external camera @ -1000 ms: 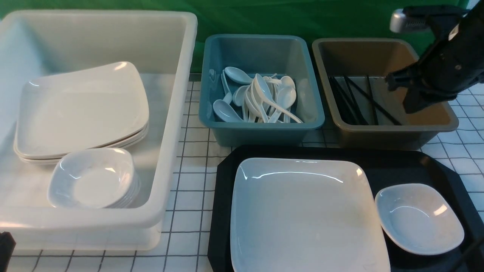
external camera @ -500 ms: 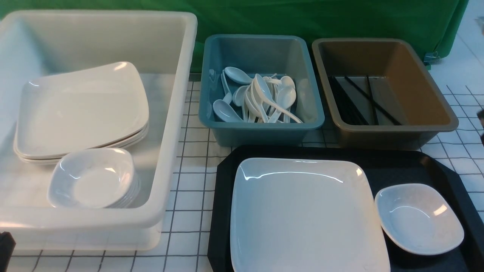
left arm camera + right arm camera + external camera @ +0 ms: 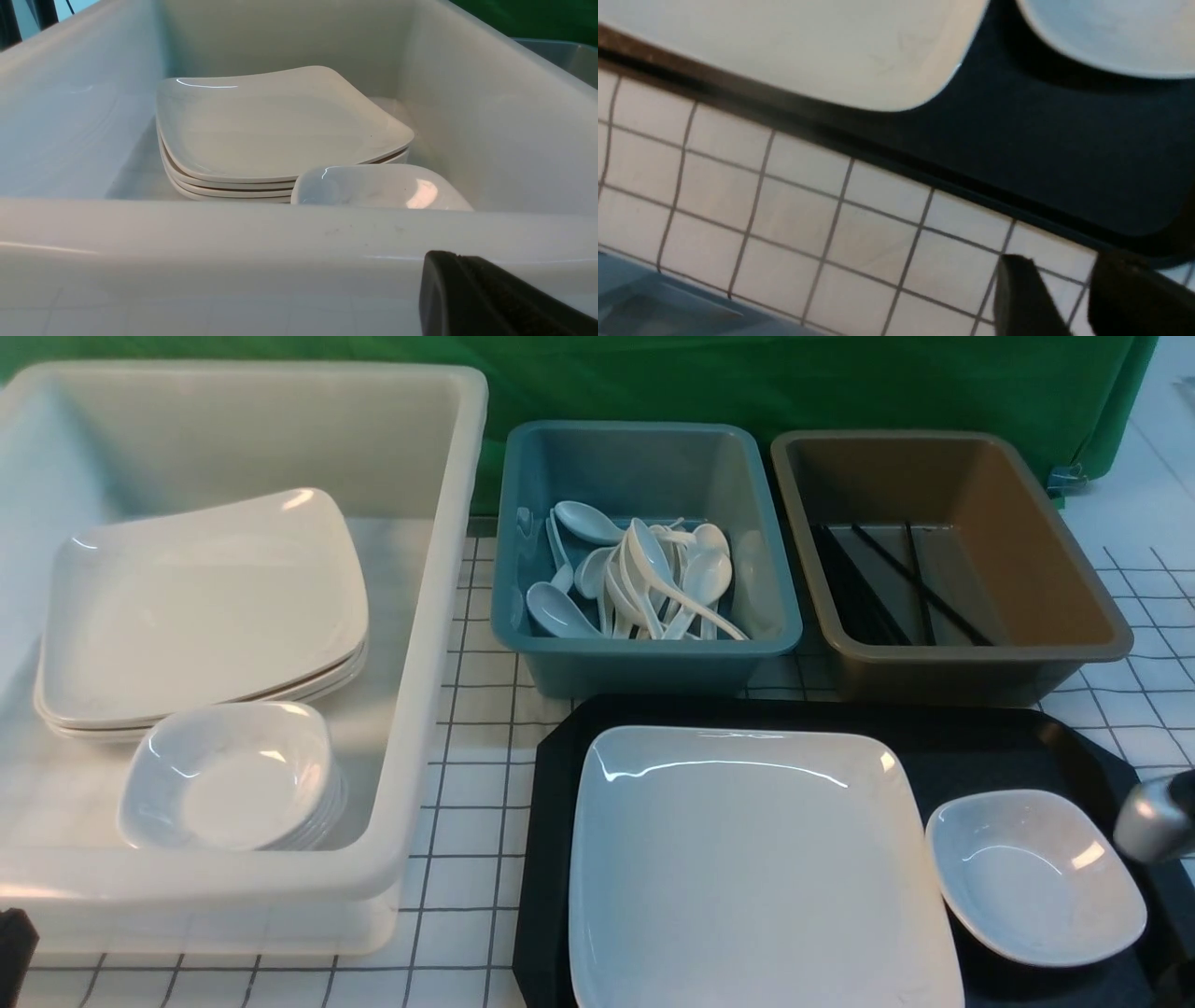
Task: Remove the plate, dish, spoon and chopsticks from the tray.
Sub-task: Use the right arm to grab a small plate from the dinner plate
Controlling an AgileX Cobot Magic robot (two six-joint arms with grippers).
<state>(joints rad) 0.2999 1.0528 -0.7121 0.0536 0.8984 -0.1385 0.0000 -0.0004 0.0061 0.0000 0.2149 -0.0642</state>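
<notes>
Your large glossy white square plate lies on the black rectangular plastic tray, filling its 9 o'clock side. The plate's 9 o'clock edge runs close along the tray rim there, and its 6 o'clock edge leaves the front view. The small white bowl-like dish sits on the tray at the plate's 3 o'clock, just beside it; the right wrist view shows a dark strip of tray between them. You have bare tray at the dish's 12 o'clock.

The tray's 12 o'clock rim stands just beside 2 tubs. The teal plastic tub holds the white soup spoons, and the brown plastic tub holds the thin black chopsticks. At the tray's 9 o'clock a lane of white checked cloth separates it from the big white plastic tub.

Your right gripper is released, cloth showing between its fingers, over the checked cloth just outside the tray rim. Your left gripper is clenched with nothing in it, outside the white tub's near wall.
</notes>
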